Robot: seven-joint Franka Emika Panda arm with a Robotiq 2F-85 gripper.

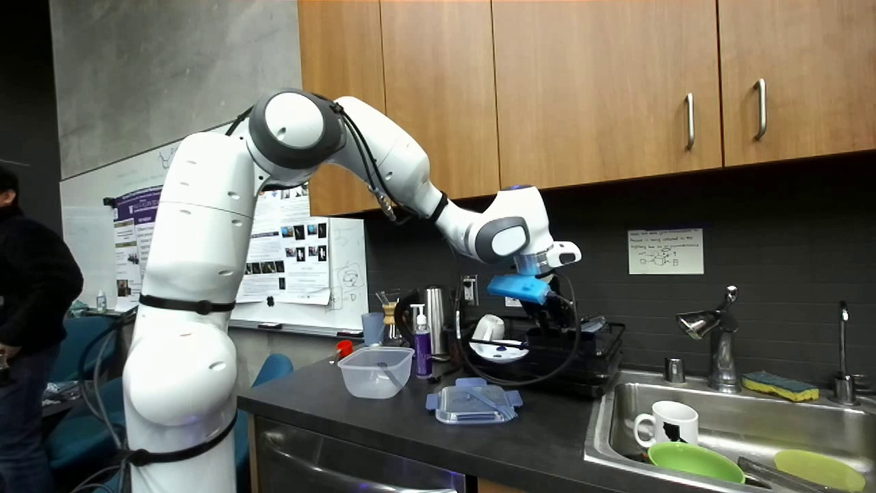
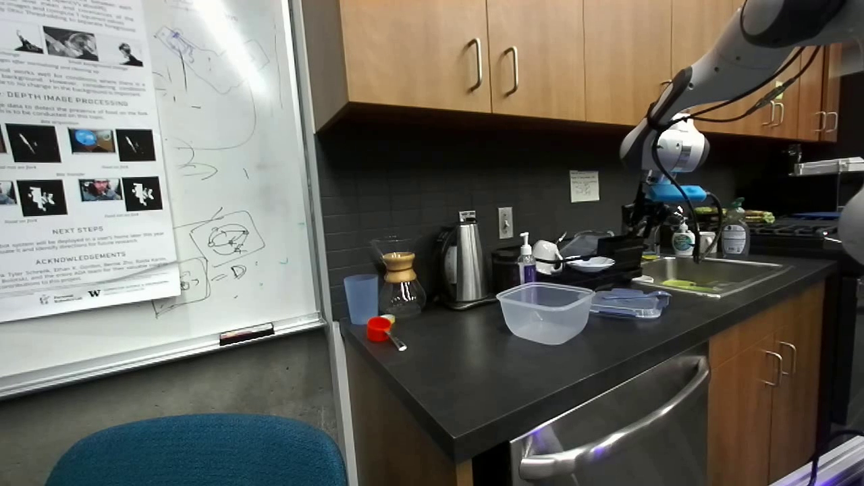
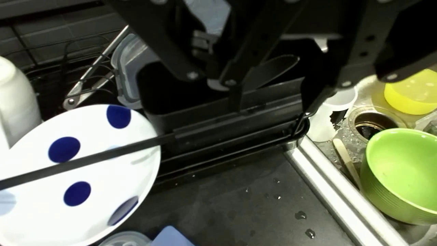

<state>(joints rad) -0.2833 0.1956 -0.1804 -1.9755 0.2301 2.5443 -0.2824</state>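
Counter [image 2: 472,378]: dark, smooth top below wooden cabinets [image 2: 533,54], with a steel sink [image 1: 753,421] let into it.
Black bin [image 3: 191,119]: set at the dish rack [image 1: 582,373], near the centre towards twelve o'clock in the wrist view; a curved utensil [image 3: 276,70] shows partly inside.
Fingers [image 3: 235,97]: parted over the bin at two o'clock, a gap between them, clasping nothing that shows; whether either touches the bin cannot be told.
Bin's handling: probably light, stiff plastic, hard to break, slippery if wet, as water drops [image 3: 300,215] lie nearby; loose contents could shift.
Best hold: likely a wall's rim, pinched from inside and outside.
Spotted plate [image 3: 99,177]: between eight and nine o'clock, white with blue dots; probably slick and chippable.
Poster [image 2: 81,158]: between nine and ten o'clock in an exterior view, reading "DEPTH IMAGE PROCESSING", "NEXT STEPS", "ACKNOWLEDGEMENTS".
Wall note [image 2: 584,186]: between two and three o'clock there; handwriting too small to read.
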